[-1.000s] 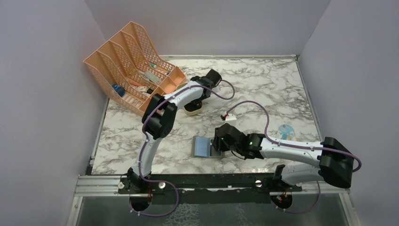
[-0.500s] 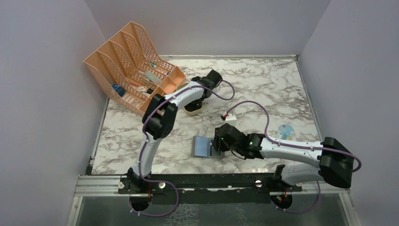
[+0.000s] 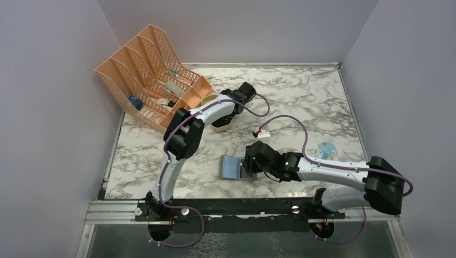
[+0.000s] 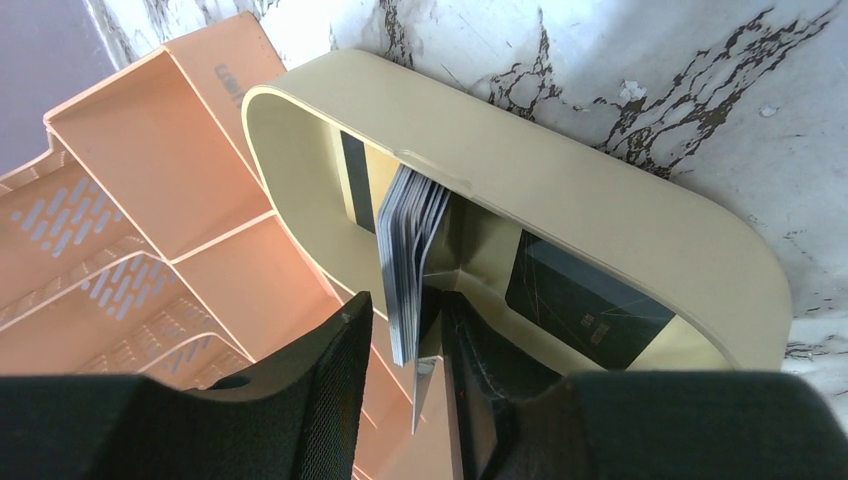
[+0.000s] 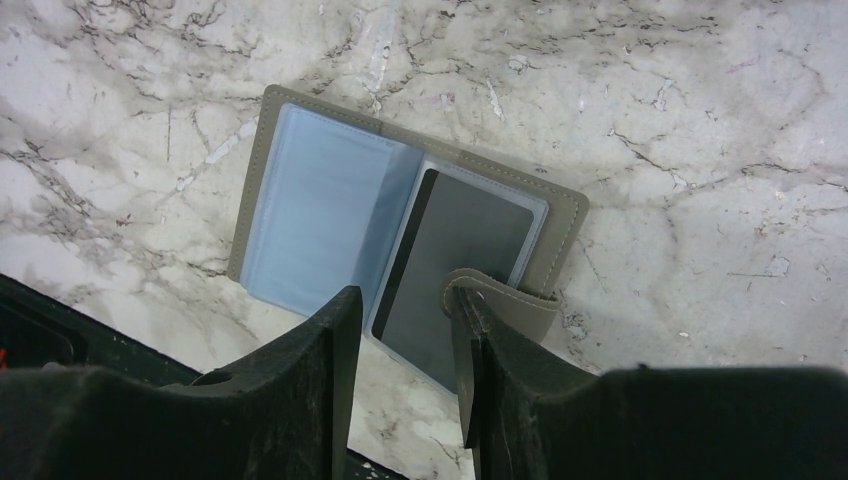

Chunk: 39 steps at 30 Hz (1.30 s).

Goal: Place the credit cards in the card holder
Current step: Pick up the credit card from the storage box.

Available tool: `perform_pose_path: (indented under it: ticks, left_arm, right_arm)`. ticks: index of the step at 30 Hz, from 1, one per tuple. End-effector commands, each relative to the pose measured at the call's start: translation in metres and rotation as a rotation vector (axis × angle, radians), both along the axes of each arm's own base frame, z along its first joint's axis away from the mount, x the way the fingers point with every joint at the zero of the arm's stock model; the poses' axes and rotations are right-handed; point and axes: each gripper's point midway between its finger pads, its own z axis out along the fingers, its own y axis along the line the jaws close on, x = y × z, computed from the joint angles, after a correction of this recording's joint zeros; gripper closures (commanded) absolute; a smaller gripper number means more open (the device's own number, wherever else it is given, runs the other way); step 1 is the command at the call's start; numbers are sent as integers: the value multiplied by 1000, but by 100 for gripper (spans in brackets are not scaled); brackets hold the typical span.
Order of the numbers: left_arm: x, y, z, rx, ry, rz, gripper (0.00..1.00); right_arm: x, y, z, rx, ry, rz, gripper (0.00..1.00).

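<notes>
Several credit cards [image 4: 410, 250] stand on edge as a stack in the tan oval tray [image 4: 600, 200], and a dark card [image 4: 580, 300] lies flat on its floor. My left gripper [image 4: 403, 305] straddles the stack. The right finger is against the stack and a gap shows at the left finger [image 4: 340, 345]. From above, the left gripper [image 3: 221, 115] reaches down into the tray [image 3: 220, 128]. The grey card holder [image 5: 310, 210] lies open on the marble, with a dark card [image 5: 460, 250] in its right pocket. My right gripper [image 5: 405, 300] hovers open over its near edge, its strap against the right fingertip. It also appears from above [image 3: 251, 161], beside the holder [image 3: 232, 167].
A peach mesh file rack [image 3: 150, 75] with small items stands at the back left, right beside the tray [image 4: 150, 200]. A round blue disc [image 3: 327, 149] lies on the marble to the right. Purple cables loop over the middle.
My left arm has shifted slightly at the tray, and its jaws have narrowed around the card stack. The right arm and the card holder have not moved.
</notes>
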Motion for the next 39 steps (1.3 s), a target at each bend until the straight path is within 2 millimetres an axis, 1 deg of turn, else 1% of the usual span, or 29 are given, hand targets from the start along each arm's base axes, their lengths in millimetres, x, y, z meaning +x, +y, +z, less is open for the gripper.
perform_pose_path:
  ticks: [1,6,14,22,23,25,26,30,35,39]
  left_arm:
    - [2,2,26,-4,-68,20,67]
    - [2,2,32,0,-82,21,69]
    - [0,5,33,6,-85,27,69]
    - [1,6,41,8,-103,27,69]
    - [1,5,42,6,-104,25,71]
    - [0,4,42,4,-103,22,84]
    - [0,4,42,5,-104,22,86]
    - [-3,4,42,5,-98,20,87]
    - [-16,-2,47,-39,-72,33,100]
    - [-27,-10,55,-126,-54,66,100]
  right_arm:
    - [4,4,5,16,-15,-7,61]
    - [4,5,7,17,-18,-7,61]
    - [5,6,6,14,-18,-4,61]
    - [6,7,7,13,-22,0,61]
    - [5,8,7,14,-21,1,61]
    - [6,8,7,13,-21,0,61]
    - [6,8,6,11,-21,0,61]
    - [6,9,6,12,-20,2,61]
    - [5,9,6,12,-16,6,61]
    - [4,9,5,15,-13,6,61]
